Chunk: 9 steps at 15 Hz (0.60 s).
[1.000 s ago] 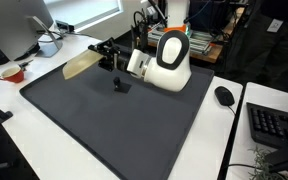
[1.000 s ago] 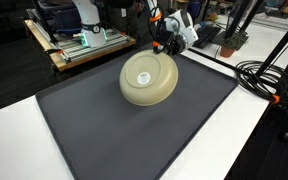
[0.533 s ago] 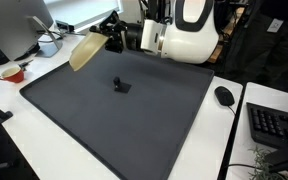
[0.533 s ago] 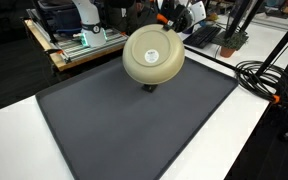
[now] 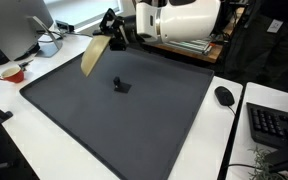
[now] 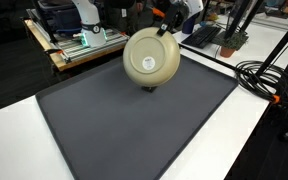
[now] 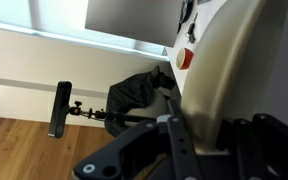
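My gripper (image 5: 111, 42) is shut on the rim of a beige bowl (image 5: 93, 57). It holds the bowl in the air, tipped on edge, above the far side of the black mat (image 5: 134, 125). In an exterior view the bowl's round underside (image 6: 152, 60) faces the camera and the gripper (image 6: 167, 29) grips its top edge. A small black object (image 5: 120, 85) lies on the mat below the bowl; it also shows in an exterior view (image 6: 151, 89). In the wrist view the cream bowl wall (image 7: 219, 70) fills the right side, pinched between the dark fingers (image 7: 176, 145).
A computer mouse (image 5: 224, 96) and a keyboard (image 5: 277, 125) lie on the white table beside the mat. A red cup (image 5: 12, 73) and a monitor (image 5: 19, 25) stand at the other side. Cables (image 6: 269, 80) run along the table and a cart (image 6: 84, 42) stands behind.
The arm has lifted the bowl off the mat and tipped it on edge. The small black object still lies on the mat.
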Each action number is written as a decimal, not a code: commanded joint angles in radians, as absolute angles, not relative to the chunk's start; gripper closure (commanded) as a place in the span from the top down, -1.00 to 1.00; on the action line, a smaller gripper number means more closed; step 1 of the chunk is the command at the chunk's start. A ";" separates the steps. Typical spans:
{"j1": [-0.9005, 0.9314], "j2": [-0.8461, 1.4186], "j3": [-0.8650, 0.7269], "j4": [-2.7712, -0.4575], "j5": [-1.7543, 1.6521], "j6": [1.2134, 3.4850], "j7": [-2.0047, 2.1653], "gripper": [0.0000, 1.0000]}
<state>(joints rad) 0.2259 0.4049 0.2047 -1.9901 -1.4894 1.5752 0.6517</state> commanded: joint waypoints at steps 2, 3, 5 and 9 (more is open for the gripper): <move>0.234 0.484 0.161 -1.976 -1.561 1.517 0.859 -0.97; 0.237 0.503 0.154 -1.975 -1.578 1.497 0.902 -0.97; 0.241 0.532 0.148 -1.976 -1.597 1.460 0.969 -0.97; 0.252 0.592 0.152 -1.969 -1.601 1.376 1.048 -0.97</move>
<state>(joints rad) 0.2337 0.5554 0.1573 -1.9850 -1.5784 1.4499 0.9867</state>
